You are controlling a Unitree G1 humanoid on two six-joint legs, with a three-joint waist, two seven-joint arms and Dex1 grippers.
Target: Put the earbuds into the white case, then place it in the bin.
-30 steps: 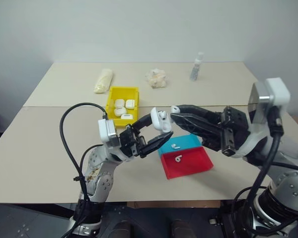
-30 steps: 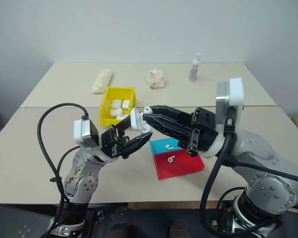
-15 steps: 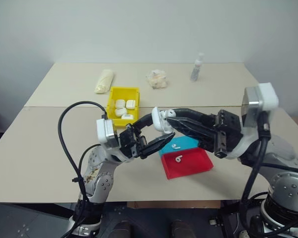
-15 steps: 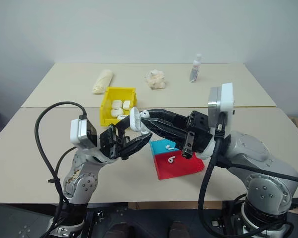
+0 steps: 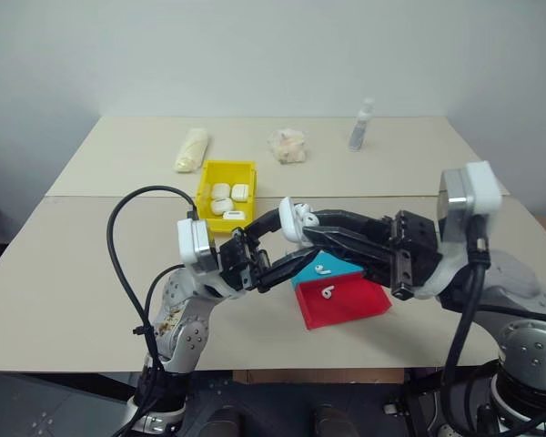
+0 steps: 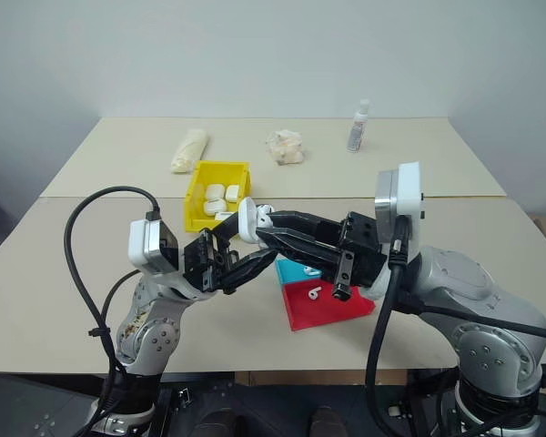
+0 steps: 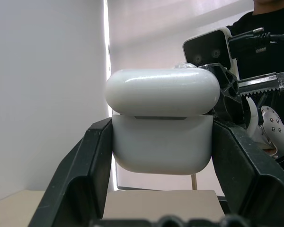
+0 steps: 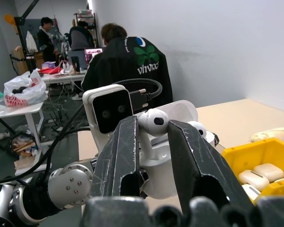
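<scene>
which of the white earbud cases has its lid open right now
The white case clamped in the left gripper, above the table. Its lid is flipped up, while the cases in the bin lie closed.

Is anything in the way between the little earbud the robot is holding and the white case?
Nothing visible. The right gripper pinches an earbud right above the white case, which the left gripper holds. The case's lid is up, so the opening is uncovered.

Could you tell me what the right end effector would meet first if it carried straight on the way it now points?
Most likely the white case held by the left end effector; the right end effector, holding an earbud, seems right at it.
</scene>
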